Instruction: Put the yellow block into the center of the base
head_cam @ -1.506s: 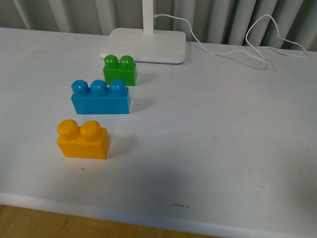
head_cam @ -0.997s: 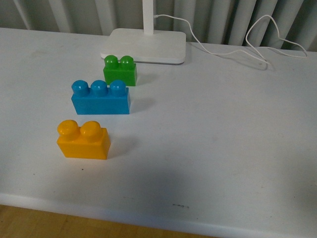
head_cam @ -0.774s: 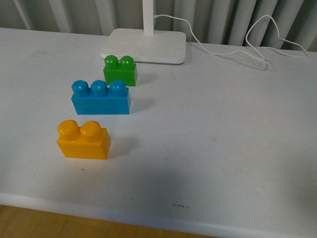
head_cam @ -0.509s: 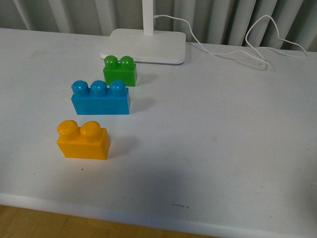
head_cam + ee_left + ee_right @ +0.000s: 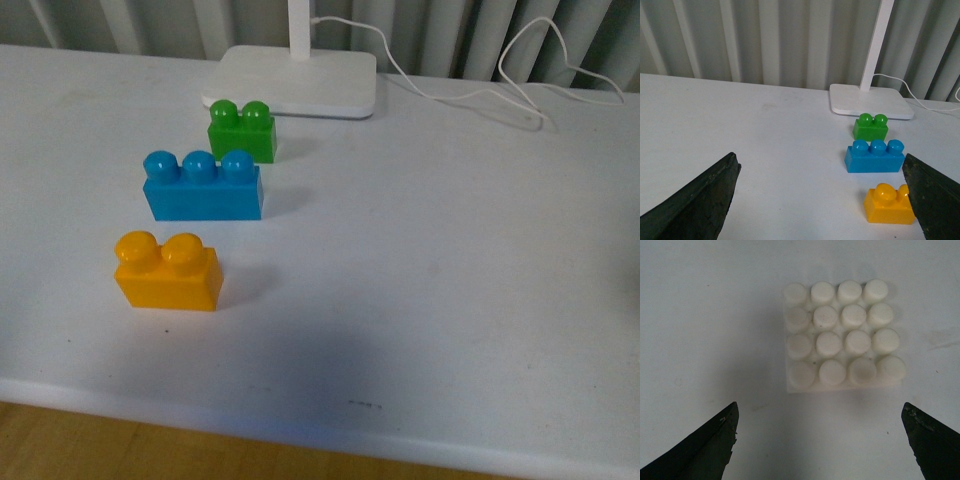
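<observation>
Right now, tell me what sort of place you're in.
Probably an indoor desk or lab bench: a white table holding a lamp foot and its cable, a grey pleated curtain behind, and the yellow block near a blue brick.

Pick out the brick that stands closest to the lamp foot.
The green brick, two-studded, just in front of the lamp foot. The three-stud blue brick stands nearer the robot, and the yellow block nearer still.

Yellow block point(image 5: 166, 272) nearest, blue brick point(image 5: 203, 186) behind, green brick point(image 5: 243, 131) beyond, lamp foot point(image 5: 295, 80) farthest, white table point(image 5: 450, 280)
</observation>
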